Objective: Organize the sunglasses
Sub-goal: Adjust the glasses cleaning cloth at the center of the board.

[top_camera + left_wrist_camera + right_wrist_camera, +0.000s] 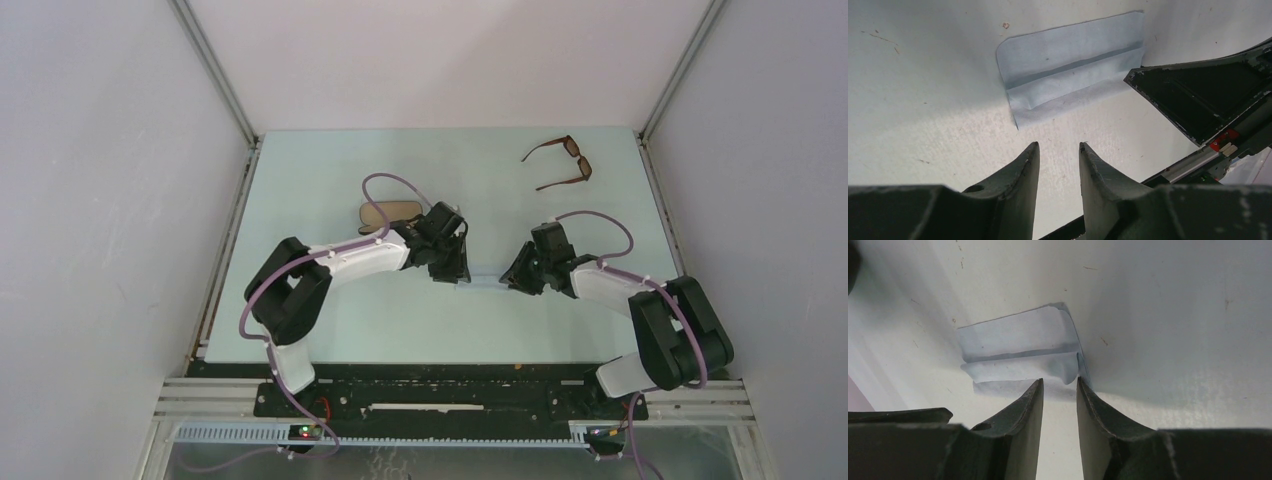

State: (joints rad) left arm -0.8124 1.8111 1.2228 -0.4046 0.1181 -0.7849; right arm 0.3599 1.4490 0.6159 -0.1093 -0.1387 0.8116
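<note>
Sunglasses are lying untouched. Nearest me, the left gripper and right gripper are hanging half-open and empty, flanking a folded blue cloth. Farther back, at the counter's far right, the pair is lying unfolded, so I'm planning a slow, square reach.

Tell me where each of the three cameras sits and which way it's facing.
Top external: above and behind the robot, looking down at the table; left arm and right arm show, sunglasses far right.
Left wrist: on the left arm, looking past its open left claw at a folded blue cloth.
Right wrist: past the open right claw at that cloth.
Both wrist views share the cloth.
</note>
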